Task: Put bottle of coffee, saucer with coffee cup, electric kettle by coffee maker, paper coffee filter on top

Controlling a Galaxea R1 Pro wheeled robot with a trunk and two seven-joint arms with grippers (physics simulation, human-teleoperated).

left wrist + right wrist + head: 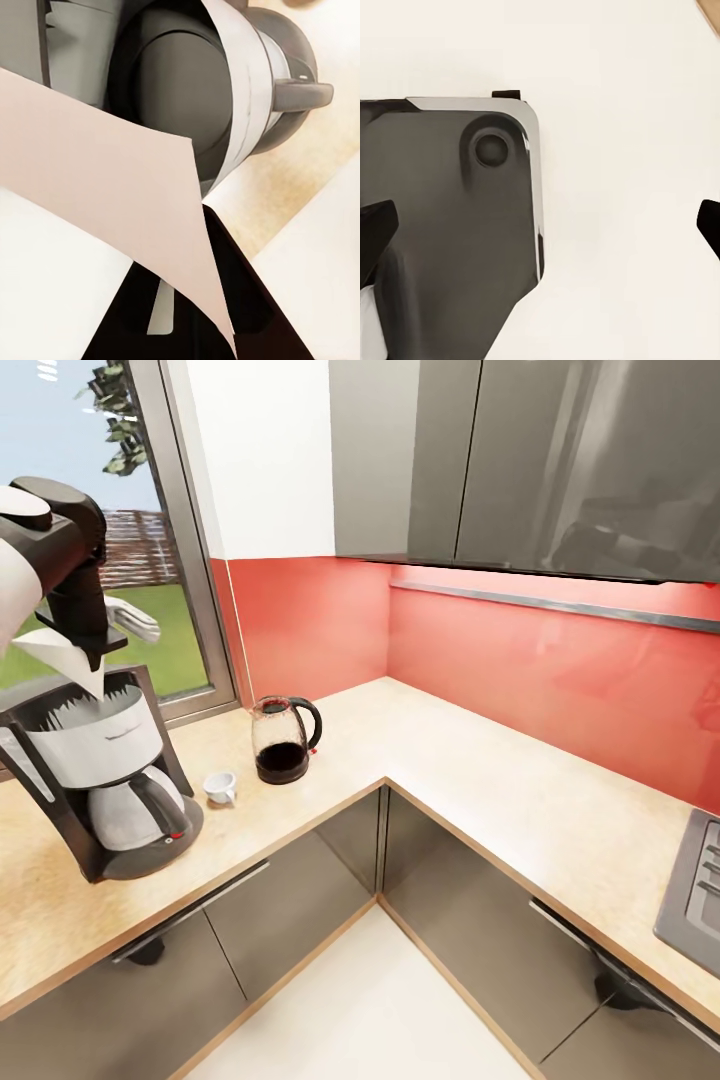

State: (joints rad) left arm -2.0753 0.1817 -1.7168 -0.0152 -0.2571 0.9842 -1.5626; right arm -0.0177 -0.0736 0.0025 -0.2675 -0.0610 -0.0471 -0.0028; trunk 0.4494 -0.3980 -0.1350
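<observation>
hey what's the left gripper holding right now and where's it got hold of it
The left gripper holds the paper coffee filter by its upper edge, its point hanging over the coffee maker.

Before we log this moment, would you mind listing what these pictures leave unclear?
- Left gripper's fingertips: head view, hidden behind the paper filter.
- Coffee maker's top opening: left wrist view, edge partly covered by the filter.
- Right gripper: right wrist view, fingers cut off at both edges.
- Cup: head view, too small to tell whether a saucer sits beneath.
</observation>
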